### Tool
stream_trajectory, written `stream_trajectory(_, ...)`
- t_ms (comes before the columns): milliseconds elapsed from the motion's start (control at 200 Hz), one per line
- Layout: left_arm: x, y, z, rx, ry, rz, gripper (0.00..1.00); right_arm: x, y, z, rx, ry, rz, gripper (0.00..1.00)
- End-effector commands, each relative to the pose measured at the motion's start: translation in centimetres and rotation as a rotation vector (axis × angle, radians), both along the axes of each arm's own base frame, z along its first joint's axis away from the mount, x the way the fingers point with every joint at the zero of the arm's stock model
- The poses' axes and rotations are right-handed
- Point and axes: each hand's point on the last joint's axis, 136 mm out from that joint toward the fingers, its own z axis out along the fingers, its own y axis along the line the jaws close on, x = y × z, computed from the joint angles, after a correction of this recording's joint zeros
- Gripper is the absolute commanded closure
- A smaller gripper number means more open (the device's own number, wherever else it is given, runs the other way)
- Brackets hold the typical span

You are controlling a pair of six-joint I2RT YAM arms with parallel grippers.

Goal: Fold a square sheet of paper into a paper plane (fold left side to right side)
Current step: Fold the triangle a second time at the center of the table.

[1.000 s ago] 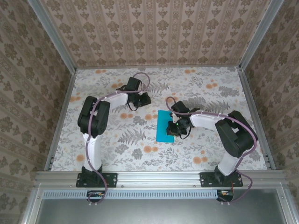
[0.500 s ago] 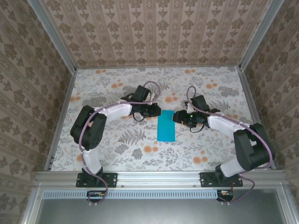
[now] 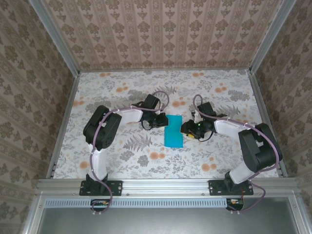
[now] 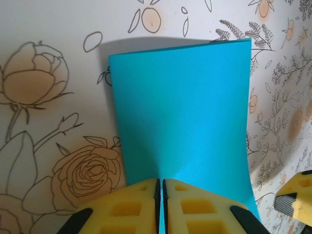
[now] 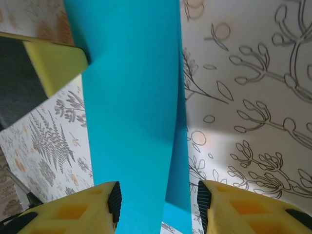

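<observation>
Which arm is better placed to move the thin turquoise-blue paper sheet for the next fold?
Probably left: the left gripper is nearly shut, pressing down on the turquoise-blue paper sheet; the right gripper is open, its fingers either side of the sheet, gripping nothing.

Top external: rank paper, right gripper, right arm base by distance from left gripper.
1. Turquoise paper, pressed down by the left gripper, just right of it.
2. Right gripper, at the paper's right edge.
3. Right arm base, near-right table edge.
</observation>
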Motion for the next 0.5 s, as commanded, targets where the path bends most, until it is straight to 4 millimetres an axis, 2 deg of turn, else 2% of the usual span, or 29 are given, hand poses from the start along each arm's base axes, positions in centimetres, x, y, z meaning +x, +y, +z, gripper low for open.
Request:
stream_trajectory(0, 0.0, 0.4, -0.7, 0.023, 0.012, 0.021, 0.87, -1.7, 0.4, -0.8, 0.030, 0.091, 0.010, 0.52)
stream_trajectory(495, -0.1, 0.2, -0.6, 0.014, 0.012, 0.021, 0.87, -1.2, 2.4, -1.3, 0.119, 0.129, 0.014, 0.57)
